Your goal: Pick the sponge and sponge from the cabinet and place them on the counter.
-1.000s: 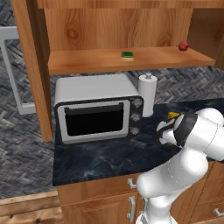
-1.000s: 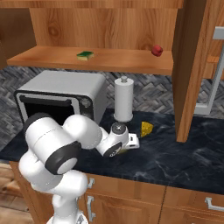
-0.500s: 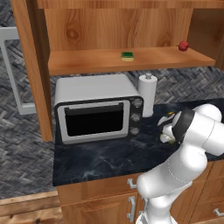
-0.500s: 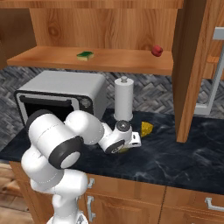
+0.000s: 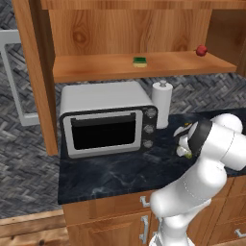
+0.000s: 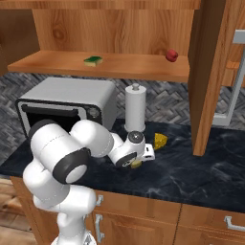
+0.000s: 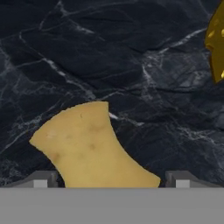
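Cabinet point(image 5: 120, 29) up top, doors swung wide, shelf bare wood. Counter point(image 6: 191, 167) below, dark marbled slab. Microwave point(image 5: 103, 117) sits on counter at its left end, towel roll point(image 6: 135, 109) upright just beside it. Arm bends low over counter w/ gripper point(image 7: 111, 181) pointing down at slab, tips spread wide, one each side of olive sponge point(image 7: 89, 146), not pinching it. Olive sponge lies flat on counter, near the cheese wedge point(image 6: 161, 141) but apart from it; in right base view it peeks out under the hand point(image 6: 136, 164). Green-top sponge point(image 5: 140, 61) on cabinet shelf, mid-shelf. Red fruit point(image 6: 172, 55) on same shelf, well apart toward right end.
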### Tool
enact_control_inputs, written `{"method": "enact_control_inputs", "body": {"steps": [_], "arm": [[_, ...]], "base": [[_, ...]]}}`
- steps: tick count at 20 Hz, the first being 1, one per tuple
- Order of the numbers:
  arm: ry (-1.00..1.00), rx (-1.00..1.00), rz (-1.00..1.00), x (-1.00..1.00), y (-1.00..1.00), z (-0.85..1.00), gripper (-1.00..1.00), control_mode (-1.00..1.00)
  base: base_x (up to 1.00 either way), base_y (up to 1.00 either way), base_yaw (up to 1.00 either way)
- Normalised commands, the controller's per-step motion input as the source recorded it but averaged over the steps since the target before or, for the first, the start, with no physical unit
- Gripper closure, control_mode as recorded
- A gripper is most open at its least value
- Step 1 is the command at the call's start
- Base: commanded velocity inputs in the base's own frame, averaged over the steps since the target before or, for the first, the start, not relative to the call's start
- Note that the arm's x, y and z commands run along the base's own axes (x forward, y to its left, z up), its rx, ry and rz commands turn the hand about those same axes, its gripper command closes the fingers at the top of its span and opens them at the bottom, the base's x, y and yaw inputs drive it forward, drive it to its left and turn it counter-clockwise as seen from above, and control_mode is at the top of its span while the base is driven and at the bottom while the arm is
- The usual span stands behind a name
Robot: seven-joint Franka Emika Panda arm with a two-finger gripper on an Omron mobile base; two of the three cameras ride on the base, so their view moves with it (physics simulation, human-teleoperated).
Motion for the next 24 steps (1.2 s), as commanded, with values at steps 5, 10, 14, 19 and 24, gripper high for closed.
{"method": "enact_control_inputs", "body": {"steps": [5, 10, 14, 19, 24], "arm": [[-0.01, 0.02, 0.0, -0.01, 0.0, 0.13, -1.0, -1.0], [-0.05, 0.04, 0.0, -0.09, 0.0, 0.46, -1.0, -1.0], [-0.02, 0.03, 0.0, -0.07, 0.0, 0.53, -1.0, -1.0], [0.04, 0.01, 0.0, -0.06, 0.0, 0.64, -1.0, -1.0], [0.01, 0.01, 0.0, -0.2, 0.0, 0.56, -1.0, -1.0]], "base": [[0.0, 0.0, 0.0], [0.0, 0.0, 0.0], [0.0, 0.0, 0.0], [0.0, 0.0, 0.0], [0.0, 0.0, 0.0]]}}
